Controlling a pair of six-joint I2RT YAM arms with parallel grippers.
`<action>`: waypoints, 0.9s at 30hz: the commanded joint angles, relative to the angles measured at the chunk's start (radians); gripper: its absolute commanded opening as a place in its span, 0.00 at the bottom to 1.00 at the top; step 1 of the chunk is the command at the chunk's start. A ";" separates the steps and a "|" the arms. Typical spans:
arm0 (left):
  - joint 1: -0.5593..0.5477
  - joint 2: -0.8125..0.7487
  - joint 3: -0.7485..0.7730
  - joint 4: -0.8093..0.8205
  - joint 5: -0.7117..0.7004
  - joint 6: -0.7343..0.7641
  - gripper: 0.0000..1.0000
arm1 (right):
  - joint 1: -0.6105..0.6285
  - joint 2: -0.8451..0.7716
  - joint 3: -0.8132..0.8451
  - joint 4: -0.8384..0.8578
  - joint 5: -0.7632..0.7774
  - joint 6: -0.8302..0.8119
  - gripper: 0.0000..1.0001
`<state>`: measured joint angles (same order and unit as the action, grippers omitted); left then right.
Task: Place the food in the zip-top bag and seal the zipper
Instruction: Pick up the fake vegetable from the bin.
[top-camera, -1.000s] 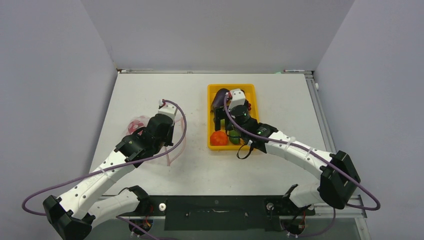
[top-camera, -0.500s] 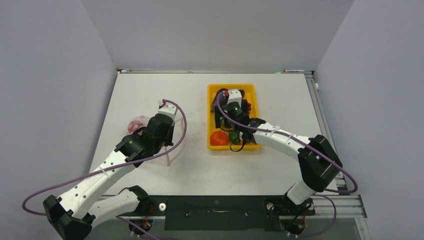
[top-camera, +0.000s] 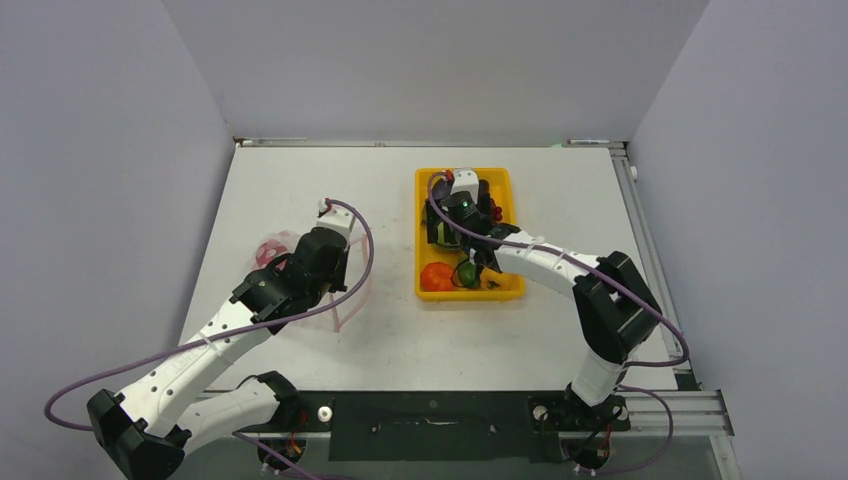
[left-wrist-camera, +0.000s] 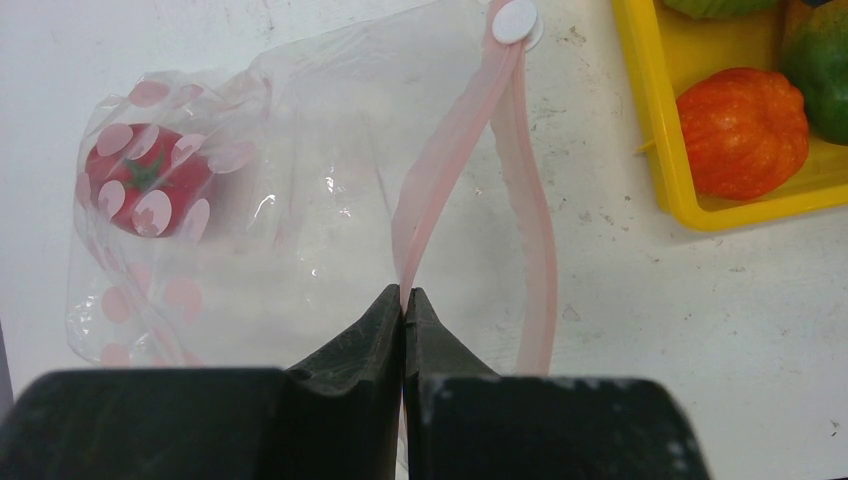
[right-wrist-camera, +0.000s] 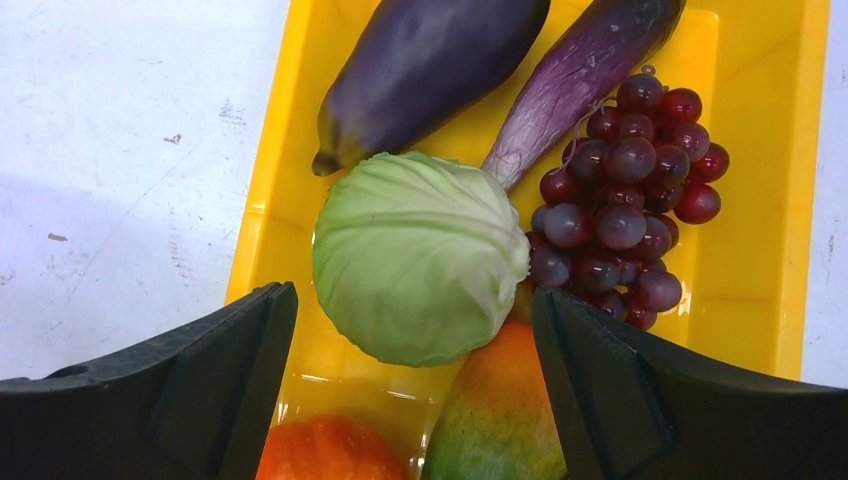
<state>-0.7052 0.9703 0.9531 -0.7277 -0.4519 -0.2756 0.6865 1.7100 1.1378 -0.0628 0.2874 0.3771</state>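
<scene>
1. Top view: the bag (top-camera: 272, 248) lies on the table (top-camera: 400, 340), left of the tray (top-camera: 502, 293) and well apart from it. The left arm (top-camera: 220, 335) covers much of the bag, and the right arm (top-camera: 545, 262) reaches over the tray. Each piece has to cross bare table, so the bag's mouth should face the tray.
2. Left wrist view: the left gripper (left-wrist-camera: 404, 298) is pinched tight on one lip of the zipper (left-wrist-camera: 440, 190); the other lip lies flat on the table. One tomato (left-wrist-camera: 140, 190) sits deep in the bag. Hold this pinch steady and raise the lip a little to widen the mouth. Tugging would likely drag the soft bag.
3. Right wrist view: the right gripper (right-wrist-camera: 415, 300) stands wide and empty, with a finger on each side of the cabbage (right-wrist-camera: 420, 255). Two eggplants (right-wrist-camera: 430, 60) lie beyond it, and the grapes (right-wrist-camera: 625, 200) touch its side. The cabbage looks nearly as wide as the span, so come straight down, centred, and close gently. The finger on the grapes' side may snag them.
</scene>
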 joint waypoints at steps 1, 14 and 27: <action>0.004 0.001 0.005 0.049 -0.002 0.004 0.00 | -0.010 0.027 0.057 0.026 0.030 -0.003 0.90; 0.005 -0.002 0.005 0.049 -0.001 0.006 0.00 | -0.014 0.117 0.091 0.017 0.013 0.002 0.90; 0.004 -0.002 0.005 0.047 0.001 0.007 0.00 | -0.013 0.170 0.097 0.014 0.009 0.004 0.93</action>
<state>-0.7052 0.9707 0.9531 -0.7277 -0.4519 -0.2752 0.6804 1.8519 1.2064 -0.0612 0.2955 0.3771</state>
